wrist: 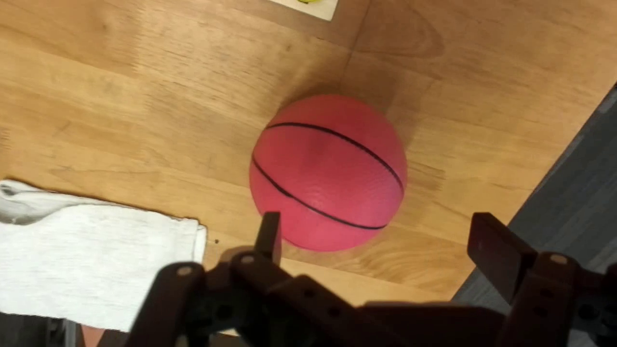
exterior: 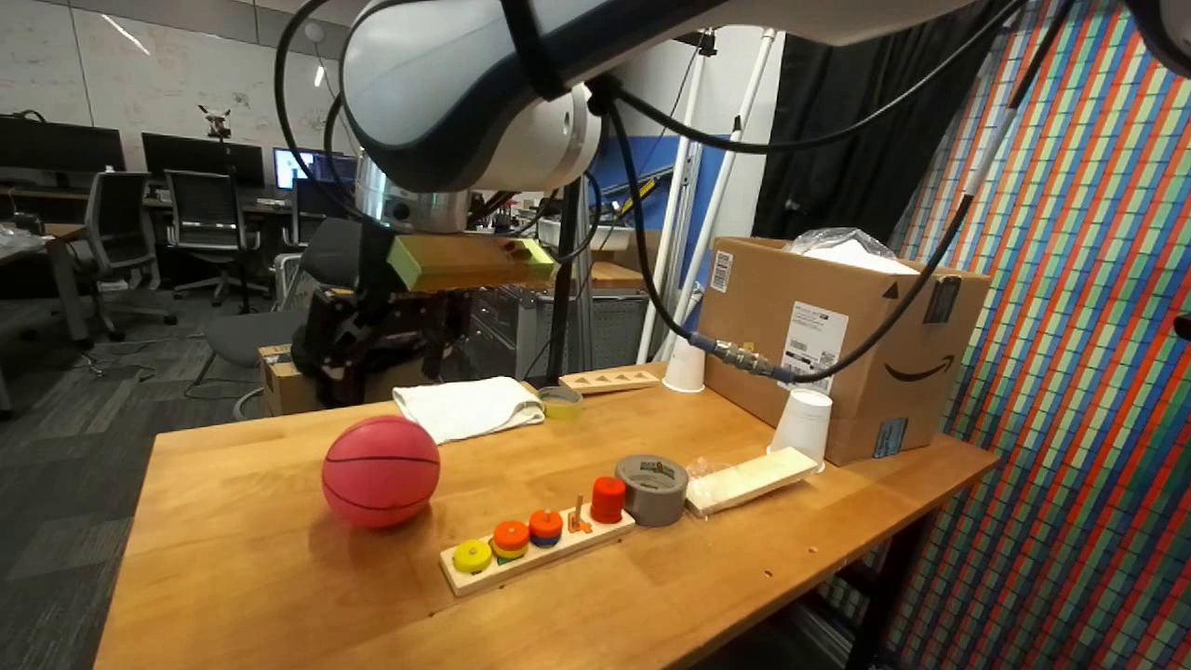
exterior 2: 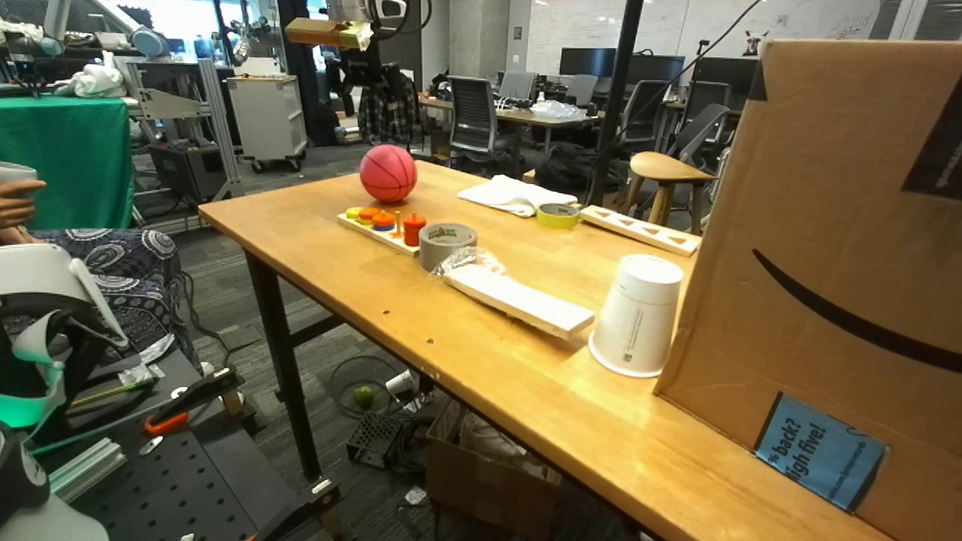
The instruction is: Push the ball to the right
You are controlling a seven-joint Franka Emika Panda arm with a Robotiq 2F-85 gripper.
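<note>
A pink-red ball with black lines rests on the wooden table near its left side. It also shows in an exterior view at the table's far end and in the middle of the wrist view. My black gripper is open and empty, its two fingers wide apart. It hangs above the table, higher than the ball and not touching it. In the wrist view the left fingertip overlaps the ball's lower left edge. The gripper also shows dark in both exterior views.
A wooden peg board with coloured rings lies near the ball. A white cloth, a grey tape roll, a yellow tape roll, a pale wooden board, white cups and a cardboard box are also on the table.
</note>
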